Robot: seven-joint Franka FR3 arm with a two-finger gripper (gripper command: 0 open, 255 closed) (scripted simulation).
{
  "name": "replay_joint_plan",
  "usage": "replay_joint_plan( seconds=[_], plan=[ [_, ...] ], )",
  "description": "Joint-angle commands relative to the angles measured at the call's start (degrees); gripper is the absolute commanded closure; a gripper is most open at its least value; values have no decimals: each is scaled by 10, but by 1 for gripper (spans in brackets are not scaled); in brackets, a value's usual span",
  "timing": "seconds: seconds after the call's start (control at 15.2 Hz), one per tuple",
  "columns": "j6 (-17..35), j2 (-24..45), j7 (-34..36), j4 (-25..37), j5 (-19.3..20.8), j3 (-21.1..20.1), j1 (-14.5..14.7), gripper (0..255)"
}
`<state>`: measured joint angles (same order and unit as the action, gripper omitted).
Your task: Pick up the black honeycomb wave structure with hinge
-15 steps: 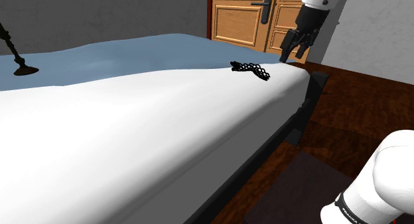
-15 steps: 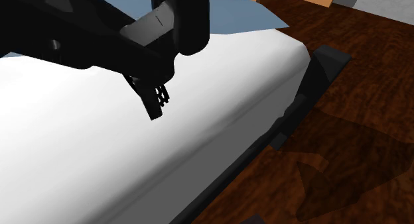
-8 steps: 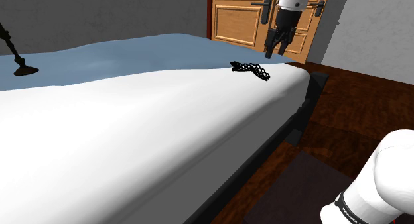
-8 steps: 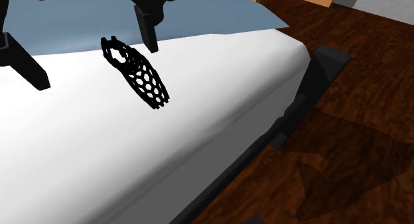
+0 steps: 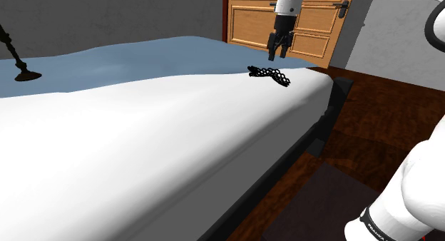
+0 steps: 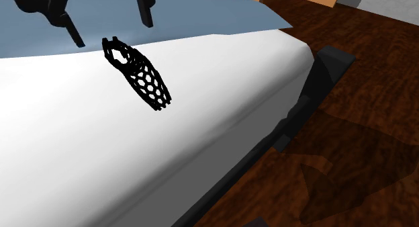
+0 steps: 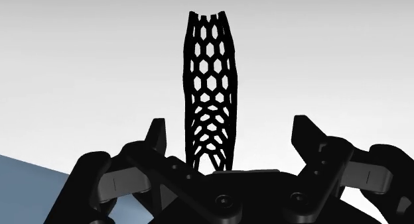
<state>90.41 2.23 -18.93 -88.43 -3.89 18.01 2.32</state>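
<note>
Honeycomb wave structure (image 6: 144, 78), black, lies flat on the white bed (image 6: 221, 71) near its corner, likely light, thin and stiff (the lattice may snag), best pinched across its narrow width; just beyond, the tool (image 5: 277, 55) hovers spread wide, empty.

My gripper (image 5: 276, 56) is matt black, with a faint grey sheen along its edges. The honeycomb structure (image 7: 211, 90) is flat black with no shine, a stiff open lattice. The white bed cover (image 5: 142, 147) looks smooth and matt. So does the blue blanket (image 5: 128, 58) at the shoulder view's upper left. The door (image 5: 257, 18) shows warm orange wood and the floor (image 5: 385, 125) dark-stained wood grain.
</note>
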Motion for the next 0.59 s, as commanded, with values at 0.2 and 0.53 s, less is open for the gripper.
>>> replay_joint_plan(
  seconds=[0.2, 0.53],
  plan=[
    [8, 45, -24, 23, -14, 4, -7, 0],
    [45, 38, -24, -21, -12, 3, -5, 0]
  ],
)
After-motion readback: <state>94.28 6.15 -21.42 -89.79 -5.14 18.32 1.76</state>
